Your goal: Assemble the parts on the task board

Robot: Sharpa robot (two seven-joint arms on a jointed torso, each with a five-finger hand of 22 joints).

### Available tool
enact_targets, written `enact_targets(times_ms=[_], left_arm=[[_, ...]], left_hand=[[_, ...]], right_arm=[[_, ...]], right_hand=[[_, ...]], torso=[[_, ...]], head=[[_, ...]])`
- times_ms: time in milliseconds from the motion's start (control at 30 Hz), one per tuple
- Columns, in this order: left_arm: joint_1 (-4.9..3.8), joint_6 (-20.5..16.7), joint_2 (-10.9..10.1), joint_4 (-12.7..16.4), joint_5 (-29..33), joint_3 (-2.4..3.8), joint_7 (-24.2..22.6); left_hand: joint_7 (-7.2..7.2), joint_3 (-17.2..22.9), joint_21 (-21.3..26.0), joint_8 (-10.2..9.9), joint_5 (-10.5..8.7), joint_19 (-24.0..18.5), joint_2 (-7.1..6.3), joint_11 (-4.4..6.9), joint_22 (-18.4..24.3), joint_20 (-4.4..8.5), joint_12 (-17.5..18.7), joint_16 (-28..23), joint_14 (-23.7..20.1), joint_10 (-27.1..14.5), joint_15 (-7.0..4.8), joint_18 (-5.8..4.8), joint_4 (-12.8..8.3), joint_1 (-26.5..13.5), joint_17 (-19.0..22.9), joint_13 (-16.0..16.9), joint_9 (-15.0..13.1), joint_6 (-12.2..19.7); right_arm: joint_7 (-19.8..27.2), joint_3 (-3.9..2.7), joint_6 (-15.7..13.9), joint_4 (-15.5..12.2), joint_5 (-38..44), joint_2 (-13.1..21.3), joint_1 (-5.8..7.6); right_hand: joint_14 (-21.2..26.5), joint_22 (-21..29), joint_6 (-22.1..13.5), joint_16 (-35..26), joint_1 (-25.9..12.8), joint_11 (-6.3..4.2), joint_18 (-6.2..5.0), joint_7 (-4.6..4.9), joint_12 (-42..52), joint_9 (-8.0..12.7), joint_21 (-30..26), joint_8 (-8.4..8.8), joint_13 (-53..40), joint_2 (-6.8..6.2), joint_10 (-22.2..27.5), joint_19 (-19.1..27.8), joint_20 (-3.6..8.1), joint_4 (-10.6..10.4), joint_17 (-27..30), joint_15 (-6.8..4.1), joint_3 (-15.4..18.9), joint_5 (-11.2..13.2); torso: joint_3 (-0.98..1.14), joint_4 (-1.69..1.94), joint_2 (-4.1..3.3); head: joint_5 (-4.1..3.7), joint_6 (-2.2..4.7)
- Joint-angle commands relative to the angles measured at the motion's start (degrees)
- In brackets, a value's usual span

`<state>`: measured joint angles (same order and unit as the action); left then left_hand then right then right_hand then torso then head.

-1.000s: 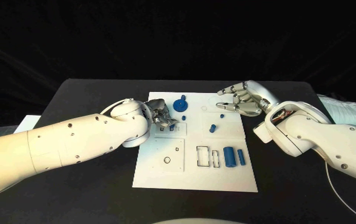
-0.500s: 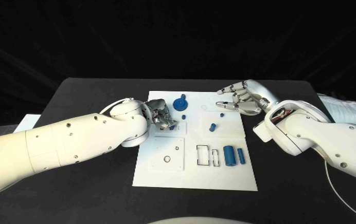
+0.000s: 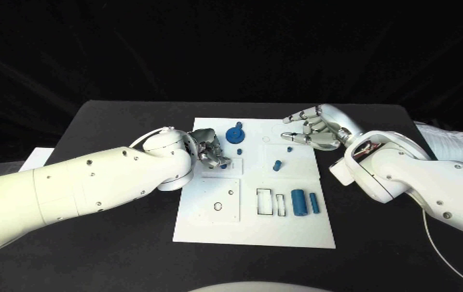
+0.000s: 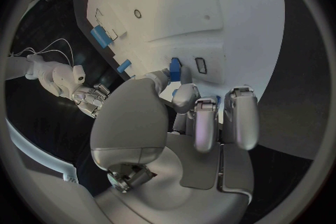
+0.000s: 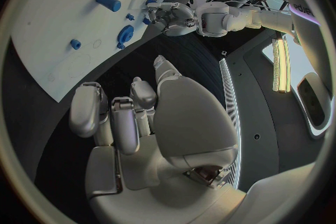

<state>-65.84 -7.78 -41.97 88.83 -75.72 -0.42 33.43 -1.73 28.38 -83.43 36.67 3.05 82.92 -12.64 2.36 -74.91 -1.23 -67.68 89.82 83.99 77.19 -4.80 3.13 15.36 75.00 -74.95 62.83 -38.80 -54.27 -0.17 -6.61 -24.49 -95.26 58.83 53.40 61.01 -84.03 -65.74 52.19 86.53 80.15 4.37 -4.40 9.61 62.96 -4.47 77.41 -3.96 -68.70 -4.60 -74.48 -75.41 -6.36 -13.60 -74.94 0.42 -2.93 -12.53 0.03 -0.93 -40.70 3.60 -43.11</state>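
Note:
The white task board lies in the middle of the table. My left hand hangs over the board's upper left part and pinches a small blue part between thumb and finger, close to a small rectangular slot. My right hand hovers at the board's upper right edge with its fingers loosely bent and nothing in them. On the board lie a round blue part, a small peg, two more small pieces, a blue cylinder and a thin bar.
Rectangular cut-outs and a small round hole mark the board's near half. Black table surrounds the board on all sides. A white object lies at the table's left edge.
The left hand has shifted only slightly over the board's left part with its blue part. The right hand has stayed in place.

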Motion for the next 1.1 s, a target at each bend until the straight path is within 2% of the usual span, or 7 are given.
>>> enact_targets(times_ms=[33,600,1100], left_arm=[[0.27,1.25,-0.11,-0.01,-1.11,-0.20,0.12],[0.29,1.31,-0.47,0.54,-0.63,-0.19,0.13],[0.30,1.00,-0.67,0.65,0.44,-0.16,0.54]], left_hand=[[0.40,7.29,-0.21,0.34,-0.25,0.47,-0.56,0.13,-3.95,0.01,-0.27,0.18,6.01,0.33,-0.53,-0.49,-7.82,-0.05,-15.05,0.01,-0.14,-0.96],[0.84,3.75,-0.56,0.75,0.17,0.91,-1.65,0.44,-4.67,0.22,-0.87,0.18,6.01,0.80,-0.80,-0.63,-6.53,-2.89,-15.05,0.65,-0.52,-2.02],[1.33,0.74,-0.92,1.23,0.61,1.38,-0.77,0.86,-5.41,0.55,-1.81,0.18,6.01,1.60,-1.14,-0.78,-4.71,-5.12,-15.05,1.67,-1.08,-2.58]], right_arm=[[0.74,0.00,0.87,0.00,0.04,-0.07,-0.08],[0.76,0.01,1.19,0.03,0.01,-0.04,-0.19],[0.71,0.01,1.40,0.04,0.01,-0.09,-0.28]], right_hand=[[-4.50,0.05,0.32,-0.18,-0.46,0.09,-0.70,-0.07,-0.25,-0.08,-0.37,0.13,0.09,0.17,0.19,0.40,0.00,-0.32,-8.67,-0.25,0.13,0.14],[-4.50,0.05,0.32,-0.18,-0.46,0.09,-0.70,-0.07,-0.25,-0.08,-0.37,0.13,0.09,0.17,0.19,0.40,0.00,-0.32,-8.67,-0.25,0.13,0.14],[-4.49,0.18,0.33,-0.22,-0.53,0.09,-0.72,-0.07,-0.32,-0.07,-0.45,0.14,0.18,0.23,0.25,0.48,0.00,-0.38,-8.60,-0.24,0.19,0.10]], torso=[[-0.01,-0.06,0.01],[-0.03,-0.01,0.03],[-0.02,-0.06,-0.01]], head=[[0.02,-0.06],[-0.16,-0.26],[-0.23,-0.26]])
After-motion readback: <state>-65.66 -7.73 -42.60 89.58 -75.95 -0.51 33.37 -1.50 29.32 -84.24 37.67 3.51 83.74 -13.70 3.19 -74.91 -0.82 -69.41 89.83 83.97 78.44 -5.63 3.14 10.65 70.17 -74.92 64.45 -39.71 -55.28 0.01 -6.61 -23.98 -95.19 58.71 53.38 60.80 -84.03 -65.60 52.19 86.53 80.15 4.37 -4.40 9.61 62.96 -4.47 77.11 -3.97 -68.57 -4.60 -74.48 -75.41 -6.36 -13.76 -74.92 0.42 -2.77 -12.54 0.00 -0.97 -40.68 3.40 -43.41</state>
